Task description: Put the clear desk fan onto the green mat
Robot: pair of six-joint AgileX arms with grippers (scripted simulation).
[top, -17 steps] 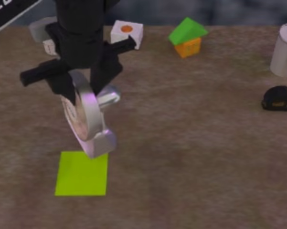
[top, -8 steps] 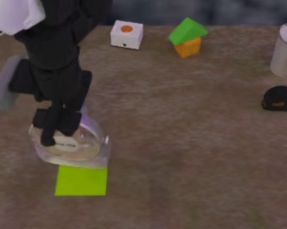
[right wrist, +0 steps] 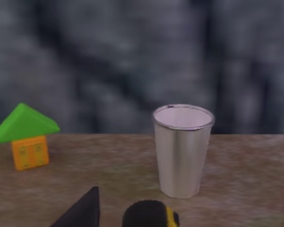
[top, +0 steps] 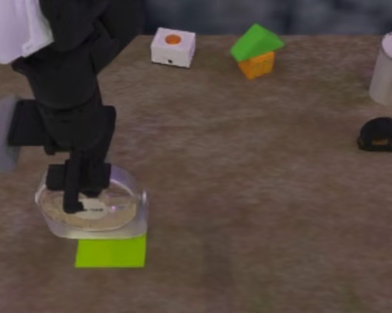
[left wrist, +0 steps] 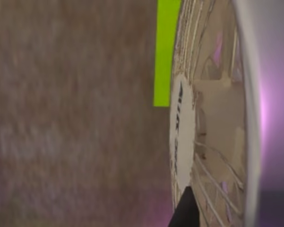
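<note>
Your left gripper (top: 78, 192) sits over the left side of the table, its dark fingers pinching the clear desk fan (top: 91, 210) from above; the fan lies nearly flat, grille upward, with its near edge overlapping the far edge of the green mat (top: 111, 252), so only part of the fan is above the mat and only about the front half of the green sheet shows in front of it; whether the fan touches the mat you cannot tell. In your left wrist view the fan (left wrist: 203, 118) fills one side, one dark fingertip (left wrist: 185, 213) against its grille, with a strip of the mat (left wrist: 165, 52) beyond it. Your right gripper is out of the top view; your right wrist view shows only one dark fingertip (right wrist: 82, 213), so its spread cannot be judged; ahead of it stand a white cup (right wrist: 183, 149), a black and yellow tape measure (right wrist: 150, 215) and an orange block with a green roof (right wrist: 26, 135); a white box with an orange dot (top: 173, 47) sits at the table's far edge.
</note>
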